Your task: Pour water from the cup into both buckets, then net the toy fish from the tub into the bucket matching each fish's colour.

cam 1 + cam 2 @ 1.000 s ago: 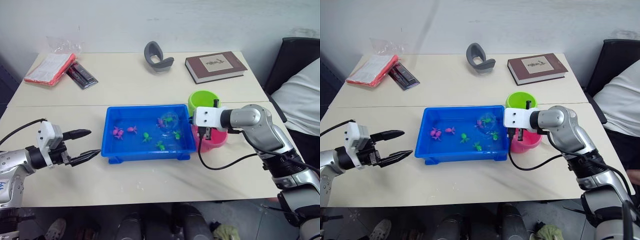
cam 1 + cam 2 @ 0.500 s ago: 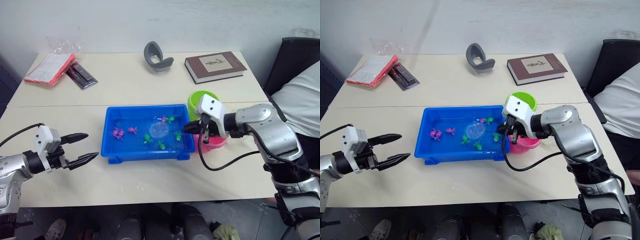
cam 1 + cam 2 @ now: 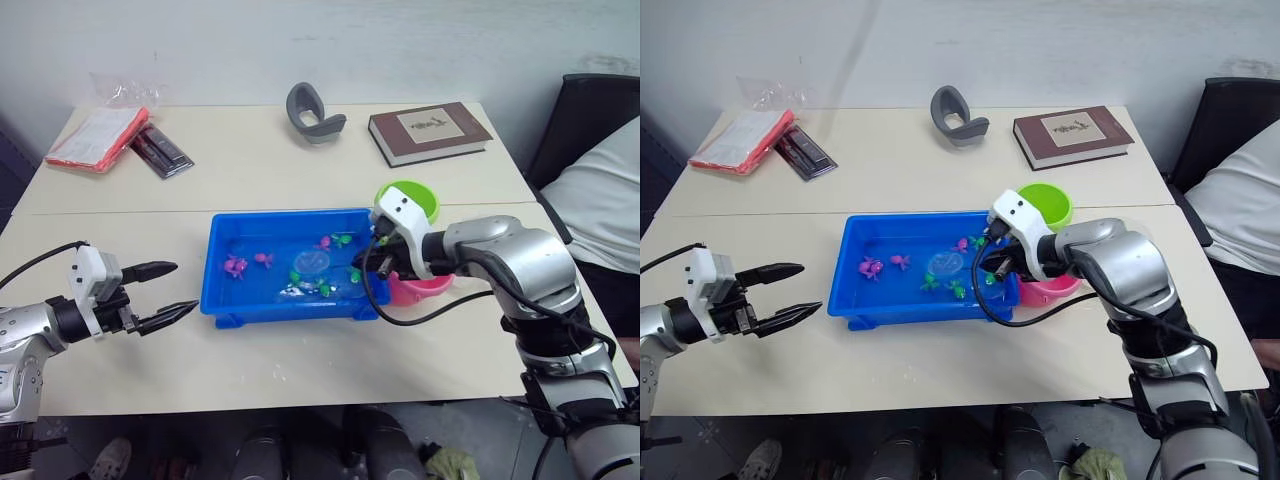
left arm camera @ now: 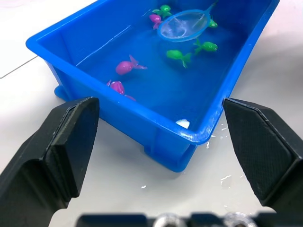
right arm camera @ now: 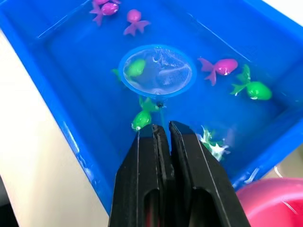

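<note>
Partly hidden, the net (image 5: 157, 71) handle sits between clenched right fingers (image 5: 150, 179); left fingers (image 4: 66, 142) released.

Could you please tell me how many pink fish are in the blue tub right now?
4 pink fish: three close together toward the tub's left end, one by the far wall beside the net. The right gripper may hide more.
</note>
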